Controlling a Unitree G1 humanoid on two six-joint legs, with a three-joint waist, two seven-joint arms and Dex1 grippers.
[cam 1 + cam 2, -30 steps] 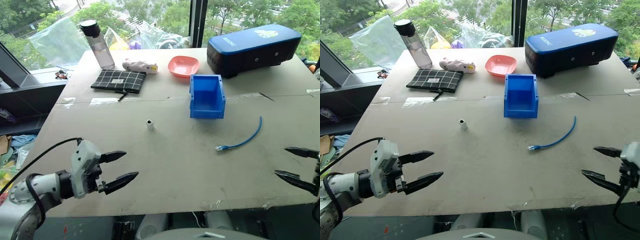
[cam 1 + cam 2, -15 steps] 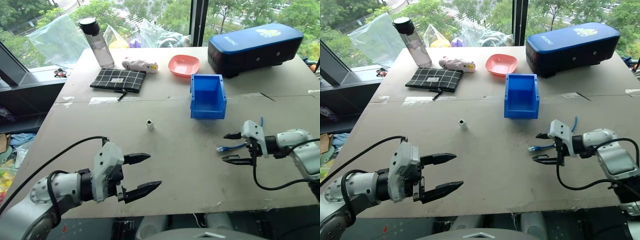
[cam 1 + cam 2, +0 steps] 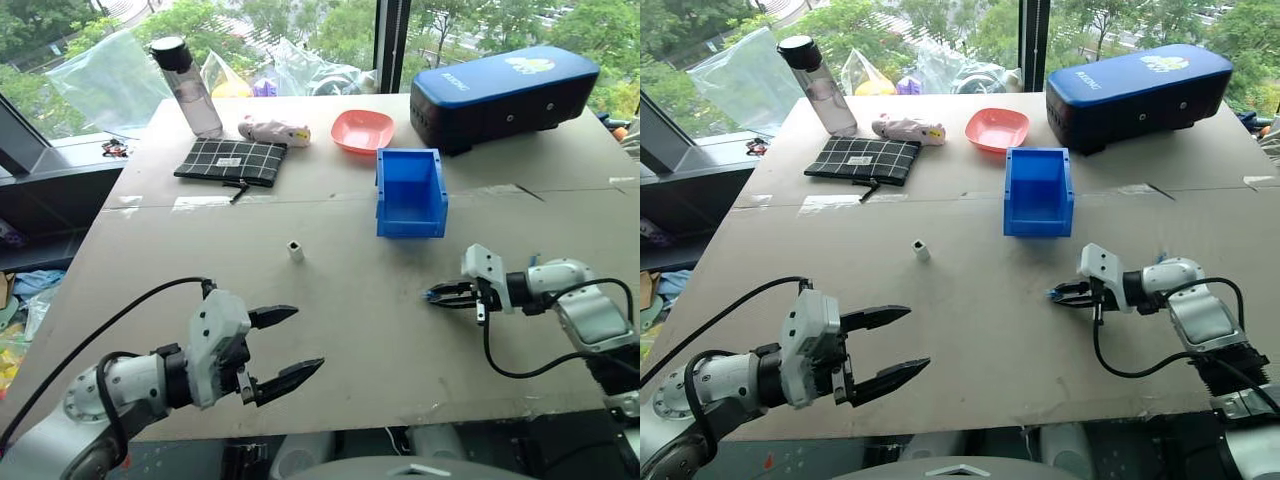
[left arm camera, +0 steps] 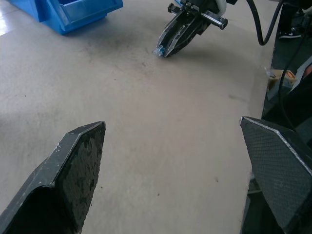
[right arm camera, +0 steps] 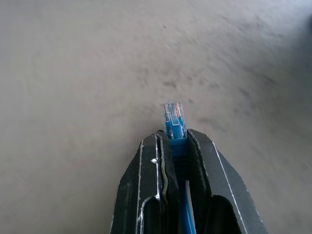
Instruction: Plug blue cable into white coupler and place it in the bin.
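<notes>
My right gripper (image 3: 438,296) lies low over the table at the right, shut on the blue cable (image 5: 173,116) just behind its clear plug, which sticks out past the fingertips. The rest of the cable runs back under the gripper and is mostly hidden. In the left wrist view the right gripper (image 4: 181,33) rests tip-down on the board with the plug (image 4: 159,50) at its end. The white coupler (image 3: 295,250) stands alone on the table's middle left. Behind the right gripper sits the bin (image 3: 410,192), open-topped. My left gripper (image 3: 303,340) hovers open near the front edge, holding nothing.
Along the far side stand a water bottle (image 3: 186,86), a checkered cloth (image 3: 228,160), a small pale toy (image 3: 272,130), a pink bowl (image 3: 363,130) and a large dark-blue case (image 3: 505,92). Plastic bags lie behind them. The table's front edge is close to both arms.
My right gripper swung in from the right edge to the cable's plug end and closed on it. The left gripper shifted a little toward the middle and stayed open.
</notes>
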